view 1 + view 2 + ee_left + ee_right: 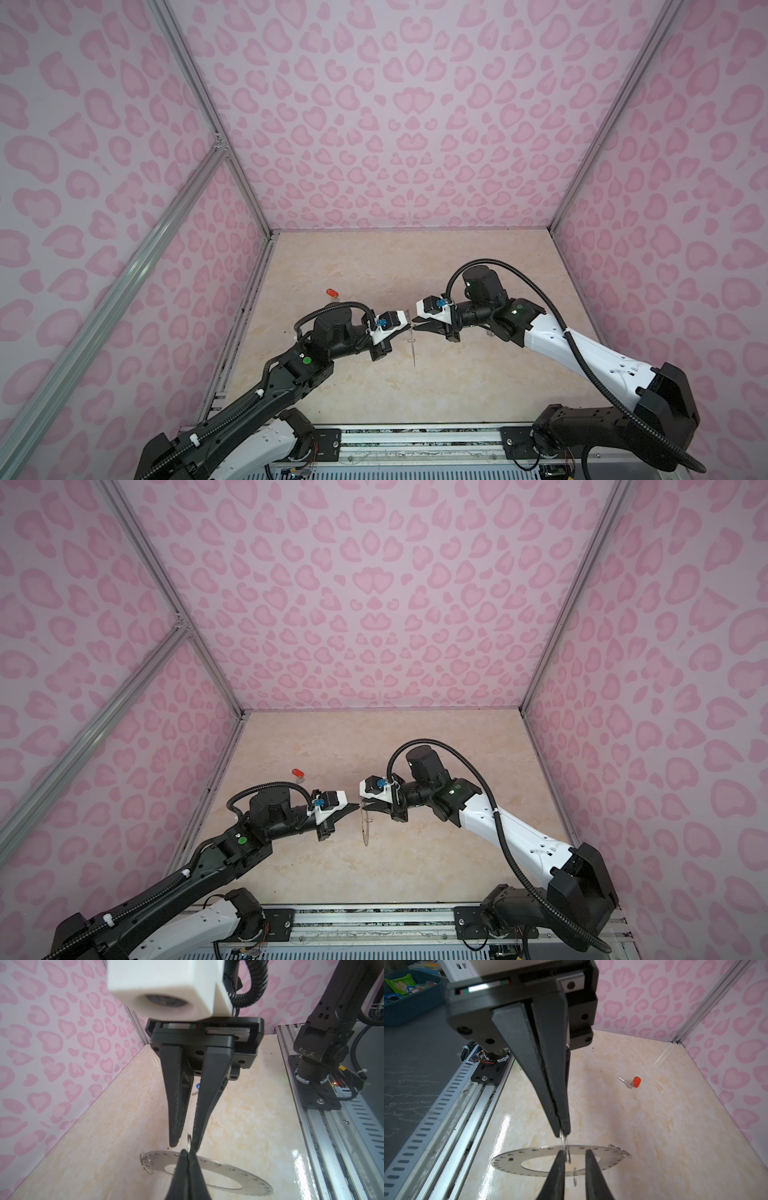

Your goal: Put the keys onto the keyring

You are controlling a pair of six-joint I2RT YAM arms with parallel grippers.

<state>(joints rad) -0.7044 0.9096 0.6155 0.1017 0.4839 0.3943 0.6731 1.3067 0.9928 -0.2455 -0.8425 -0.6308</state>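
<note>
The keyring (529,1155), a flat grey disc with a wide hole, hangs in mid-air over the table. It shows edge-on in both top views (413,347) (365,827). My left gripper (188,1153) (562,1134) is shut on a small wire loop (189,1141) at its rim. My right gripper (575,1159) (185,1146) faces it tip to tip, open, its fingers either side of that loop. The red-tagged key (632,1082) (331,293) (297,773) lies on the table at the far left. A bit of the blue-tagged key (198,1085) shows behind the right gripper's fingers.
More wire loops (619,1150) (147,1164) hang on the disc's edge. An aluminium rail (415,436) with both arm bases runs along the table's front. Pink patterned walls close in the left, right and back. A blue bin (409,1001) stands outside the cell.
</note>
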